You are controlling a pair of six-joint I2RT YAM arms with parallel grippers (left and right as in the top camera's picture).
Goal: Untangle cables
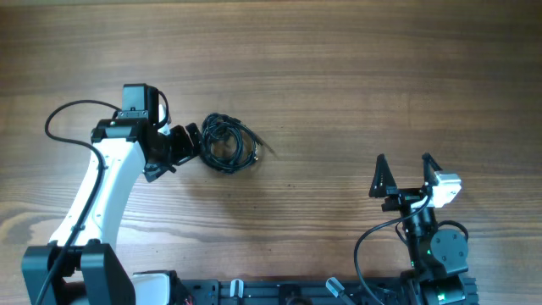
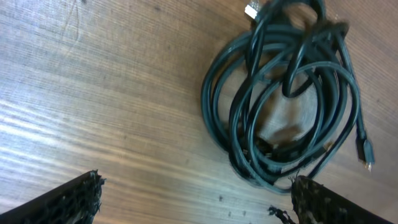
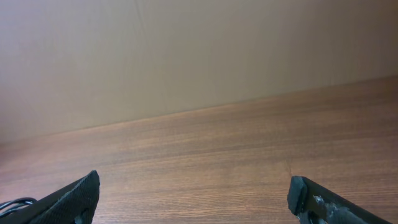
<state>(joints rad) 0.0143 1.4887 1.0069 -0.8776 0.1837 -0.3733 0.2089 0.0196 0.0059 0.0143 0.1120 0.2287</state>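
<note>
- The wooden tabletop (image 1: 339, 68) carries one bundle, left of centre.
- The left end effector (image 1: 193, 144) stands wide and empty, just beside that bundle.
- The right end effector (image 1: 404, 169), equally wide and empty, sits well apart.
- The cables (image 1: 229, 144) lie coiled together, loops overlapping; by my reckoning, untangling hasn't begun.
- A silvery plug (image 2: 252, 10) pokes free.

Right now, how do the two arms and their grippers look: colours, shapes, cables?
The left arm is white with black joints and a looping black wire; the left gripper is black. The right arm is black with a white block at its wrist and a looping wire; the right gripper has two pointed black fingers.
</note>
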